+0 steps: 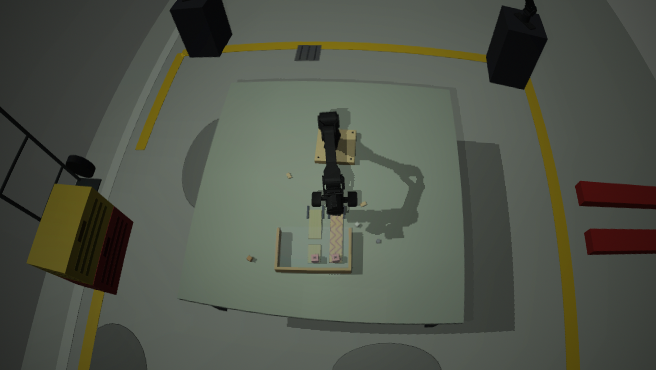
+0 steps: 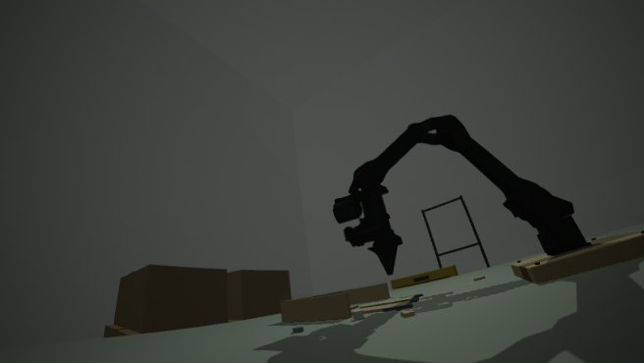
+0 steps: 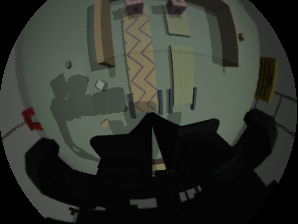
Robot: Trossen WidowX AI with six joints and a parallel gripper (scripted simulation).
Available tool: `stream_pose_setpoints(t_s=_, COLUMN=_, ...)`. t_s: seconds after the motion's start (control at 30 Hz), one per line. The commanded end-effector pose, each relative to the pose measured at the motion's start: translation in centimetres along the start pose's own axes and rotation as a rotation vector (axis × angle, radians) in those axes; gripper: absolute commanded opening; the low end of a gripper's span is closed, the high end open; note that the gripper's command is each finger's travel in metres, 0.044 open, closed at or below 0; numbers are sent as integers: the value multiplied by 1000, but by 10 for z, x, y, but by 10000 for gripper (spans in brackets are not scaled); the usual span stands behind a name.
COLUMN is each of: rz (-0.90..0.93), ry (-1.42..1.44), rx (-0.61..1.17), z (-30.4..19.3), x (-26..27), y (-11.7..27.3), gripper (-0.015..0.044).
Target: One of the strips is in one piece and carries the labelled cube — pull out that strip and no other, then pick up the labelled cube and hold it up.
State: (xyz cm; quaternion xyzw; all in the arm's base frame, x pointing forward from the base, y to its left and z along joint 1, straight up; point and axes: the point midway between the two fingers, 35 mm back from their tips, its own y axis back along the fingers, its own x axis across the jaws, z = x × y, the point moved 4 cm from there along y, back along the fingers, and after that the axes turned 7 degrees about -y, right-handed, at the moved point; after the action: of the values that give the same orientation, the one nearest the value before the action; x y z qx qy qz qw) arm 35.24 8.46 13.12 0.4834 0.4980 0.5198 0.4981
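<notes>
A strip with a zigzag pattern [image 1: 336, 235] [image 3: 141, 55] is in one piece, with a pink cube [image 1: 335, 257] [image 3: 134, 6] on its far end. Beside it lies a plain yellowish strip in two pieces, a long near piece [image 1: 315, 224] [image 3: 182, 75] and a short far piece [image 1: 313, 248] [image 3: 177, 26], with a gap between them. Another pink cube [image 1: 315, 258] [image 3: 176, 6] is on the far piece. The labels are too small to read. My gripper [image 2: 390, 273] [image 3: 149, 115] is shut and empty, pointing down above the zigzag strip's near end.
A low wooden wall [image 1: 313, 270] [image 2: 315, 308] [image 3: 103, 37] surrounds the far ends on three sides. Thin dark rails [image 3: 132, 106] [image 3: 194, 98] flank the strips' near ends. Small scraps lie around, including a pale bit [image 3: 101, 85] and a tan bit [image 1: 363, 204] [image 2: 407, 313] [image 3: 105, 123].
</notes>
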Motion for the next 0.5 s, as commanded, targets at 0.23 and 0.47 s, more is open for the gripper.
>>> stream_pose_setpoints(t_s=0.23, rz=3, ry=-3, rx=3, z=4, x=3, y=-15, gripper=0)
stream_pose_setpoints(t_s=0.47, rz=3, ry=-3, rx=3, z=5, x=3, y=-27, gripper=0)
